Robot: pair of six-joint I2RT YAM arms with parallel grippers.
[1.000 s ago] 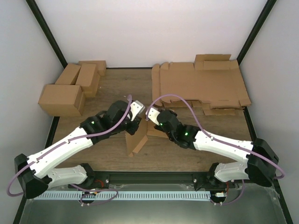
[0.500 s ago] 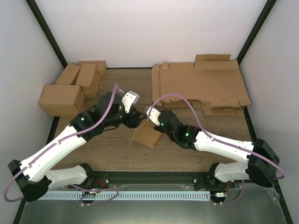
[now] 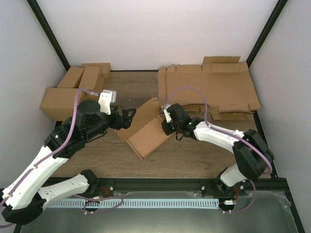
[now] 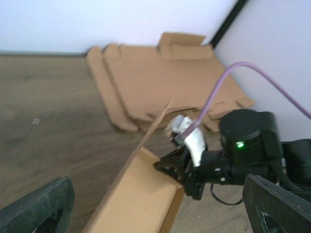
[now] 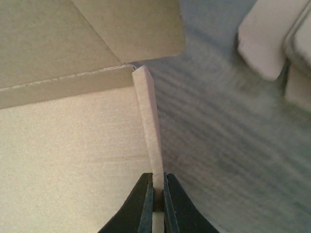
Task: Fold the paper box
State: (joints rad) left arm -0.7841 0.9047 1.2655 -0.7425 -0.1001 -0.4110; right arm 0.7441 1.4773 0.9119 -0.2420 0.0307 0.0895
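Note:
The paper box [image 3: 148, 136] lies at the table's middle as a shallow open tray, one flap raised at its far side. My right gripper [image 3: 165, 125] is shut on the box's right side wall; in the right wrist view the jaws [image 5: 154, 194] pinch that thin wall edge [image 5: 148, 121], with the box floor [image 5: 63, 145] to the left. My left gripper [image 3: 127, 116] stands open just off the box's left end, touching nothing. In the left wrist view its wide-spread fingers [image 4: 39, 206] frame the box [image 4: 141, 199] and the right gripper [image 4: 170, 165].
A pile of flat brown sheets [image 3: 209, 90] [image 4: 165, 77] fills the back right. Several finished brown boxes [image 3: 73, 94] stand at the back left against the wall. Black frame posts rise at both rear corners.
My left gripper opened and drew back to the left, off the box. The box dropped from standing on edge to lying as an open tray. My right gripper closed on its side wall.

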